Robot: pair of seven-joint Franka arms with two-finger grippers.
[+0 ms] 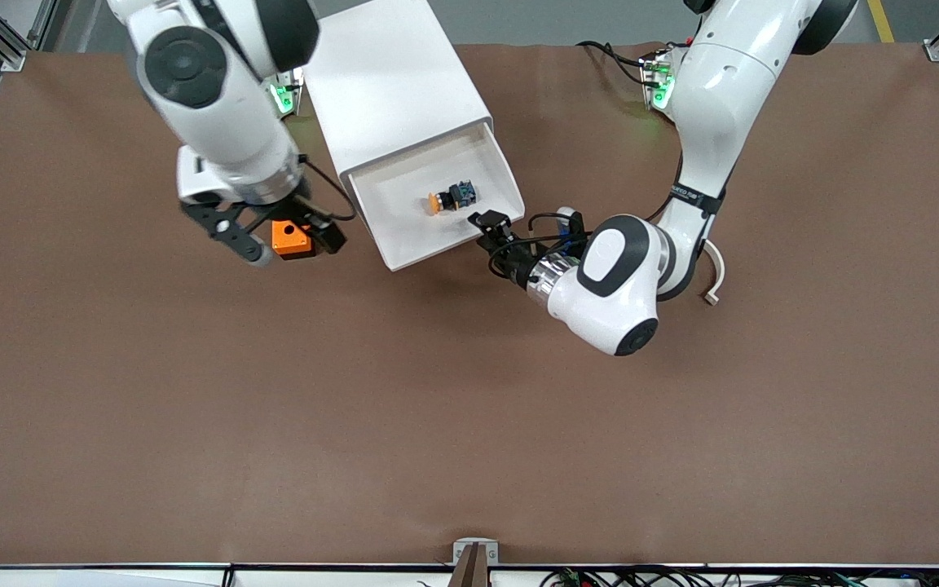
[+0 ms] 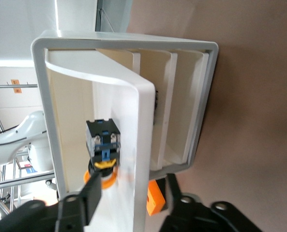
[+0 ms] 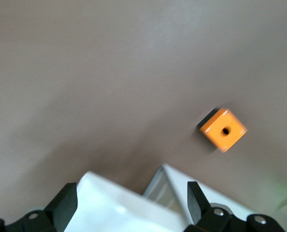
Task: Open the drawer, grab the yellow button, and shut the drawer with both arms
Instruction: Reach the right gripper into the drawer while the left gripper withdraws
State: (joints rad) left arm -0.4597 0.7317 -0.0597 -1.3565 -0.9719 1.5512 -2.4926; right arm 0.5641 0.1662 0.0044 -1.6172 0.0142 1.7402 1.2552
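Button [image 1: 451,197] lies in open drawer [image 1: 482,159], just beside left jaws [image 1: 492,231].

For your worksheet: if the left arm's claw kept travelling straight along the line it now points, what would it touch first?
Most likely the front wall of the drawer, which sits between the open fingers of the left claw. The button lies just past that wall inside the tray, though exact depth is unclear.
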